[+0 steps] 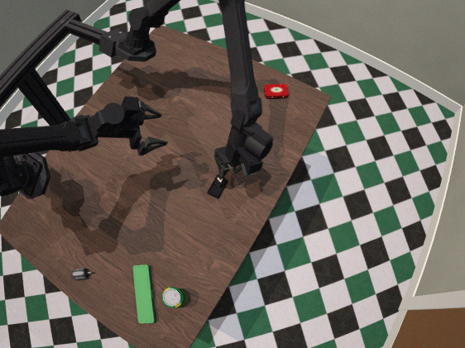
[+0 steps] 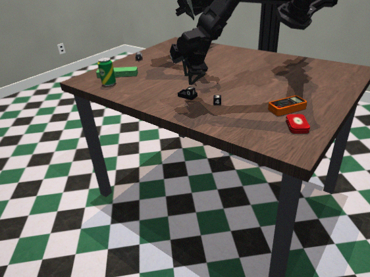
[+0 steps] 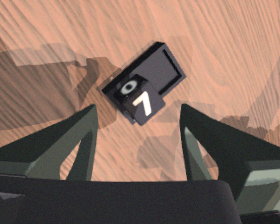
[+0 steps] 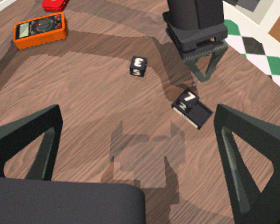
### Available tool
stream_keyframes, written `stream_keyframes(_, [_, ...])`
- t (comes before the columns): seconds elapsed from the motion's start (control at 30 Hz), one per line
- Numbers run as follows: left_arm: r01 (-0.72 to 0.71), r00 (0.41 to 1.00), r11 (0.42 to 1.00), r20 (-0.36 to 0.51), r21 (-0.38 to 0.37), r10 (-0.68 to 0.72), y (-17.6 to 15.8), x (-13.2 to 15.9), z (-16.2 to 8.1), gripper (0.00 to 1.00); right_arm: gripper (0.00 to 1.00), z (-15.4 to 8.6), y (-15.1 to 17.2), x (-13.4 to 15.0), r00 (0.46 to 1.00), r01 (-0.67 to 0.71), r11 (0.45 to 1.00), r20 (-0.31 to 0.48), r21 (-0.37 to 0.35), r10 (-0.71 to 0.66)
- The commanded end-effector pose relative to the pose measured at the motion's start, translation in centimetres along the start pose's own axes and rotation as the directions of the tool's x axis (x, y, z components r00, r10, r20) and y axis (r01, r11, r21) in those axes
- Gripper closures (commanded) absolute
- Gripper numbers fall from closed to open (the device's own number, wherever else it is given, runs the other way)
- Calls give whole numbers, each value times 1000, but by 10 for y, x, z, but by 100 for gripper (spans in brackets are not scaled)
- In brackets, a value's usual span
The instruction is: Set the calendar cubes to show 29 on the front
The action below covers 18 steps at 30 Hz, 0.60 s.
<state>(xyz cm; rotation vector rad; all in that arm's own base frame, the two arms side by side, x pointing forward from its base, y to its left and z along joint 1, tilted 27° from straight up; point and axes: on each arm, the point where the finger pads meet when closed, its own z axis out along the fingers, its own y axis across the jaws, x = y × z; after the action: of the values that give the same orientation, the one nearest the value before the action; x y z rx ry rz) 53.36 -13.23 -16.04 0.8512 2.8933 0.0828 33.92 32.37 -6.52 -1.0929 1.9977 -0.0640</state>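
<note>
"Where are we putting our left claw?"

"We are holding it over the tray. Its fingers are standing partly open, and we are gripping nothing."

"And our right claw?"

"We are keeping that one wide open, up over the table, with nothing in it."

"Are we seeing a block in the tray?"

"Yes, we are seeing the first block at one end. It is showing a 7 on top. In the outside view we are finding a 0 on its side."

"Where is the second block sitting?"

"It is sitting on the table, near the tray but apart from it. It is showing a 4 to the outside view and a 3 on top. So we are not showing 29 yet."

"What else are we spotting?"

"We are spotting the orange meter near the red box. Well away from them, the can is standing upright beside the green box."
</note>
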Motion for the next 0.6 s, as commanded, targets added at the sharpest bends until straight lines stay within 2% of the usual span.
stream_keyframes(0.0, [-257,966,966,-32,-8,257,-8,-9,11,47,0,3,-3,-12,1000,-7,1000,23,6,7])
stream_keyframes(0.07, [-344,938,939,-57,-21,342,-7,-8,12,47,0,3,-3,-12,1000,-7,1000,23,6,7])
stream_keyframes(0.17, [-381,923,924,-70,-25,378,-2,-6,14,47,0,3,-3,-12,1000,-7,1000,23,6,7])
stream_keyframes(0.27, [-555,827,831,-132,-38,546,-15,-6,18,47,0,3,-3,-12,1000,-7,1000,23,6,7])
stream_keyframes(0.4, [-681,721,731,-215,-45,658,-16,-2,22,47,0,3,-3,-12,1000,-7,1000,23,6,7])
stream_keyframes(0.57, [-813,552,583,-348,-21,758,-21,9,33,47,0,3,-3,-12,1000,-7,1000,23,6,7])
